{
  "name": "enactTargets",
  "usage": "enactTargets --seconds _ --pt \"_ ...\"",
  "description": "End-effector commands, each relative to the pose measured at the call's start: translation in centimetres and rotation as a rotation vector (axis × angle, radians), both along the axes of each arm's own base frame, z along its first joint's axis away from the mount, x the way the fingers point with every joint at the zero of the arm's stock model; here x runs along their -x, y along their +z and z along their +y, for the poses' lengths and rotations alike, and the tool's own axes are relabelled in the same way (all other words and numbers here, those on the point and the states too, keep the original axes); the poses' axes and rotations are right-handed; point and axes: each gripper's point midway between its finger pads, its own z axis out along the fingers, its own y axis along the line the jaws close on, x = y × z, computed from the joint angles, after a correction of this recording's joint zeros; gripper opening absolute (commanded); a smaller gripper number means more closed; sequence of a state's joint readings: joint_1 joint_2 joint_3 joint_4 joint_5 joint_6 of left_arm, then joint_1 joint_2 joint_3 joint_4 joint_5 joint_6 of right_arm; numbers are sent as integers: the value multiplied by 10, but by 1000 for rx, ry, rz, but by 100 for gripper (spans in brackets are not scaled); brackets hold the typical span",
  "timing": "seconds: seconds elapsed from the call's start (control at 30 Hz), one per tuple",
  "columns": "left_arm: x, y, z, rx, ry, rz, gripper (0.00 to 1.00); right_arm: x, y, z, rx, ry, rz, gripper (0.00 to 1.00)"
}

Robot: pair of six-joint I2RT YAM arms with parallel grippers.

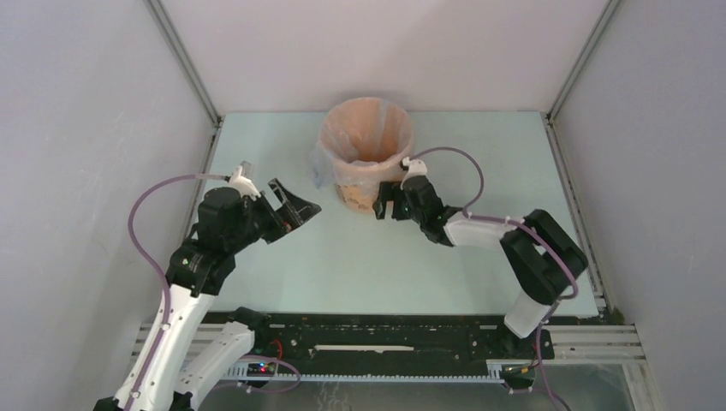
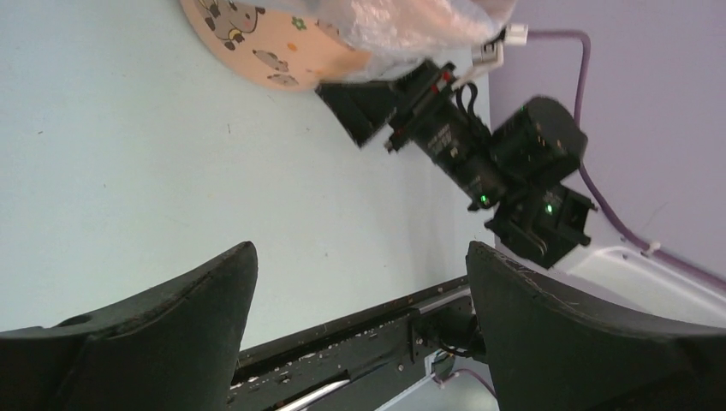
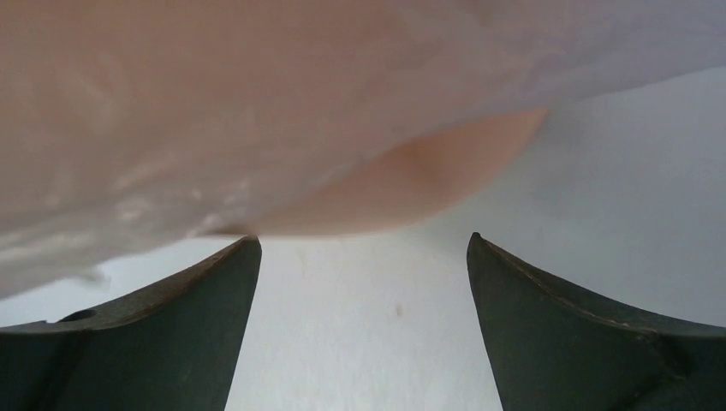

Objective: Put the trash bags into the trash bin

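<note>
The orange trash bin [image 1: 366,152] stands upright at the back middle of the table. The translucent trash bag [image 1: 332,163] lines its inside and drapes over the rim, hanging down the left side. My right gripper [image 1: 387,205] is open and empty, right at the bin's lower front wall; its view shows the bag film [image 3: 214,111] and bin base [image 3: 411,184] just beyond the fingertips. My left gripper [image 1: 295,210] is open and empty, left of the bin and apart from it. Its view shows the bin [image 2: 274,51], the bag [image 2: 411,26] and the right gripper [image 2: 368,107].
White walls with metal corner posts [image 1: 184,60] enclose the pale table [image 1: 342,274]. A black rail [image 1: 385,334] runs along the near edge. A purple cable [image 1: 467,167] loops above the right arm.
</note>
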State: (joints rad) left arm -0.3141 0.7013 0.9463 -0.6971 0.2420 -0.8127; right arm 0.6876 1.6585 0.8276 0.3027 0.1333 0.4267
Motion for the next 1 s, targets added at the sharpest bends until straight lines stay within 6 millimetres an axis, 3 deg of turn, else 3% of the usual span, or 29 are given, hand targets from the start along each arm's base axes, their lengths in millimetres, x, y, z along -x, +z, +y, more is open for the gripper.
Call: enactTargets --seconds 0.0,0.13,0.2,0.3,0.4,0.53,0.73,0.8,0.97 --pt "1 29 1 20 8 -62 97 -49 35 19 -62 -15 -70 100" --pt "0 31 1 16 3 -66 97 -71 30 11 -17 -75 -1 100" --pt "-1 33 0 12 -1 -71 97 -67 31 3 -1 -74 25 100" --pt "-3 39 0 5 -7 -90 97 -39 37 -8 51 -48 96 99" --pt "-9 43 -1 -11 -13 -107 97 -3 55 -20 85 -28 141 100" --pt "-22 64 -3 -9 -2 -152 97 50 96 -37 54 28 139 100" --pt "-37 130 -17 93 -27 -283 98 111 167 -88 8 13 68 100" --pt "-39 154 -16 91 -23 -335 98 129 202 -109 -21 -3 3 100" --pt "-28 237 8 24 51 -549 100 169 296 -154 -81 -34 -175 100"
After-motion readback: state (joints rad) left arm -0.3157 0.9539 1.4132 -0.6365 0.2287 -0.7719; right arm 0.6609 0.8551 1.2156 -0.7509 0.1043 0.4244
